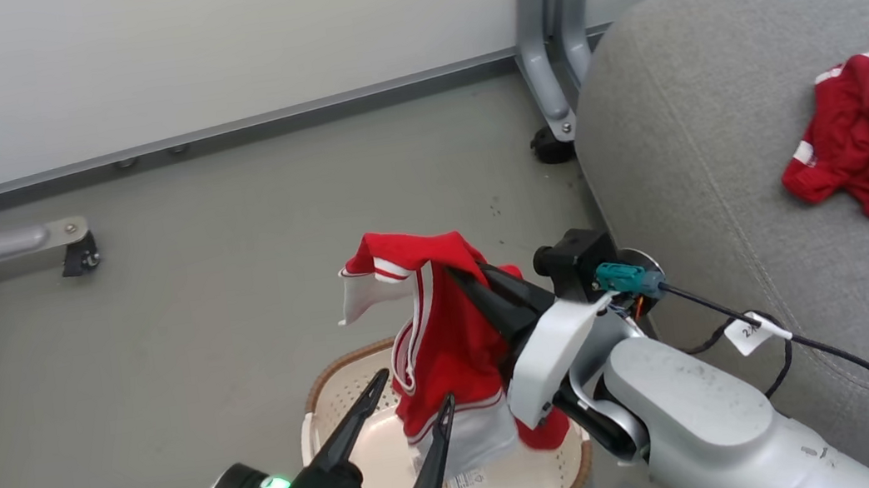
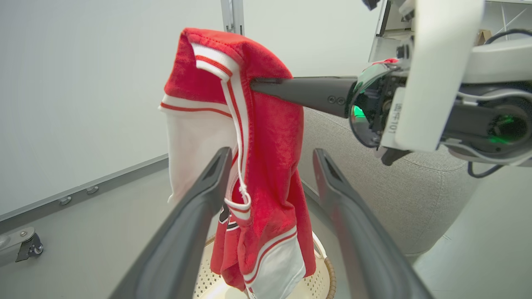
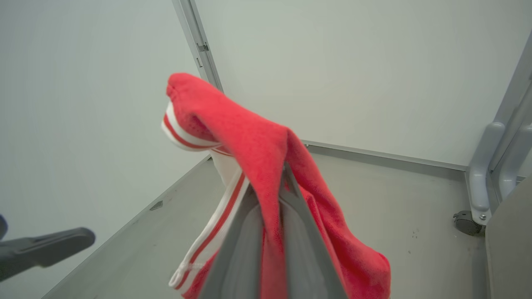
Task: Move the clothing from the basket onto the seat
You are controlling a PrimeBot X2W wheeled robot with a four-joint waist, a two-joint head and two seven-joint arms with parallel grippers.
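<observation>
Grey floor (image 1: 199, 308), white wall (image 1: 206, 39), grey seat (image 1: 725, 155) on my right. My right hand (image 1: 462, 272) is clamped on a red garment (image 1: 446, 335), which hangs with its long axis vertical, hem down over the basket (image 1: 320, 393). My left hand (image 1: 415, 388), fingers spread, is just beside it. The head view takes in a second garment (image 1: 864, 128), crumpled on the seat.

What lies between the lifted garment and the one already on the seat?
In the head view: the right gripper, shut on the lifted garment, its pale wrist and black cable, then bare seat.
</observation>
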